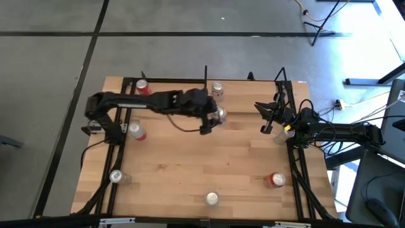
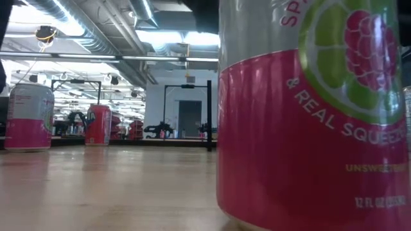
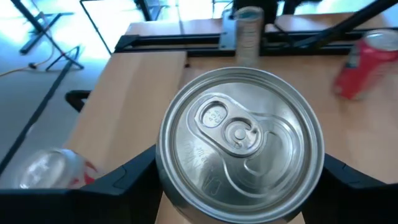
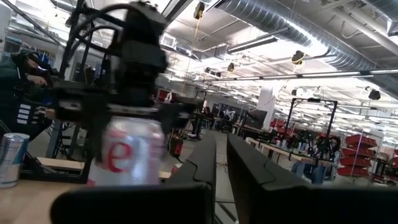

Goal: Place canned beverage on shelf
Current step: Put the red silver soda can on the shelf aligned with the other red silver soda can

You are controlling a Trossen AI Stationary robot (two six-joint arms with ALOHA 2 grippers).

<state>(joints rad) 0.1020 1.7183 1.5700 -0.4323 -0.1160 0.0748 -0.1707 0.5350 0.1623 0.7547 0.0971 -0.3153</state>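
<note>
My left gripper (image 1: 217, 118) reaches over the middle of the table and is shut on a silver canned beverage (image 3: 239, 143), whose pull-tab top faces the wrist camera. My right gripper (image 1: 261, 111) waits shut near the table's right edge and touches nothing. In its wrist view the held can (image 4: 126, 155) shows under the left arm. A black frame (image 1: 205, 75) of thin uprights runs along the far edge, with another can (image 1: 218, 88) standing by it. I cannot tell the shelf's board from the table top. My left gripper pinches the can between its two fingers, one finger (image 3: 127, 180) on each side of the can's wall (image 3: 163, 177) just below the top rim. The fingers come slanting down from the table's left. The can stays upright; its base is hidden.
Several more cans stand around the table: red ones at far left (image 1: 142, 87) and near right (image 1: 276, 180), others at left (image 1: 135, 131), near left (image 1: 116, 177), by the right arm (image 1: 285, 133) and at the near edge (image 2: 308, 122). The table's near middle is bare wood.
</note>
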